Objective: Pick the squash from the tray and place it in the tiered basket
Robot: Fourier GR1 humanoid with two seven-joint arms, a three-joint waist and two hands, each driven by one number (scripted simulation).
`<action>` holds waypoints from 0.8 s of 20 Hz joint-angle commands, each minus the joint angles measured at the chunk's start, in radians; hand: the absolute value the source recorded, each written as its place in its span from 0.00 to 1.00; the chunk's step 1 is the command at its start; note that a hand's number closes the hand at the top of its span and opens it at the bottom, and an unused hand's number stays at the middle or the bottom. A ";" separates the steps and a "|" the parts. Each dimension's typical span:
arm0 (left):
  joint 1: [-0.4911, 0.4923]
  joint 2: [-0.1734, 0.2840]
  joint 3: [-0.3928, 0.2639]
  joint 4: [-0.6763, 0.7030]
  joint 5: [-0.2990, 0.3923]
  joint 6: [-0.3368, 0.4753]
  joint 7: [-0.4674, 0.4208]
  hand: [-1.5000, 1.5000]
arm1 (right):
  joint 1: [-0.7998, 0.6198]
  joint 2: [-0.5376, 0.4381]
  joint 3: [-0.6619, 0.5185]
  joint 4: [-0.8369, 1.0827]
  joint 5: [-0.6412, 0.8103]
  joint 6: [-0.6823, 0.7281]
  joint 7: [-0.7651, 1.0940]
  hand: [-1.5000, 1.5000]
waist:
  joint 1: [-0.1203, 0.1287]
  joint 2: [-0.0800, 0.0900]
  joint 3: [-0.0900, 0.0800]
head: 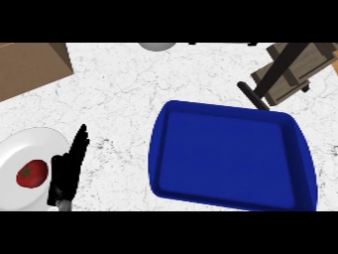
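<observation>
A blue tray point(230, 158) lies on the white marbled counter at centre right, and nothing shows inside it. The tiered basket point(296, 69), wooden slats on a black frame, stands at the top right, just beyond the tray's far corner. No squash shows anywhere in the head view. My left hand point(69, 168) rests at the lower left with its fingers straight and pointing up, beside the white plate. My right hand does not appear.
A white plate point(7, 163) with a red tomato point(32, 173) sits at the lower left. A brown cardboard box point(21, 67) fills the top left corner. A grey round object point(157, 46) peeks in at the top edge.
</observation>
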State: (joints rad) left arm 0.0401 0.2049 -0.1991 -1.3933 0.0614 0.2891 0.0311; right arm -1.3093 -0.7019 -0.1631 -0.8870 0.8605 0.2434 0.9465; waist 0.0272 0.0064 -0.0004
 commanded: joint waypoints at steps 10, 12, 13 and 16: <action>0.014 -0.004 0.001 -0.013 -0.009 -0.016 0.007 0.50 | 0.005 0.109 -0.237 0.196 -0.115 -0.439 -0.102 0.00 | 0.012 0.006 0.001; 0.034 -0.003 0.015 -0.015 -0.003 -0.014 -0.022 0.50 | 0.000 0.101 -0.267 0.170 -0.149 -0.465 -0.130 0.00 | 0.003 0.001 0.001; 0.003 -0.015 0.020 0.025 -0.003 -0.013 -0.014 0.50 | 0.022 0.111 -0.279 0.148 -0.164 -0.498 -0.160 0.00 | -0.008 0.000 0.001; 0.021 -0.035 0.012 0.027 -0.019 0.007 -0.039 0.50 | 0.026 0.122 -0.318 0.124 -0.208 -0.561 -0.201 0.00 | -0.012 -0.002 0.001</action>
State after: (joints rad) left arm 0.0629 0.1812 -0.1974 -1.3855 0.0450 0.2889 0.0143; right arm -1.2909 -0.5899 -0.4298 -0.7456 0.7049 -0.2376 0.8057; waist 0.0229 0.0062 0.0005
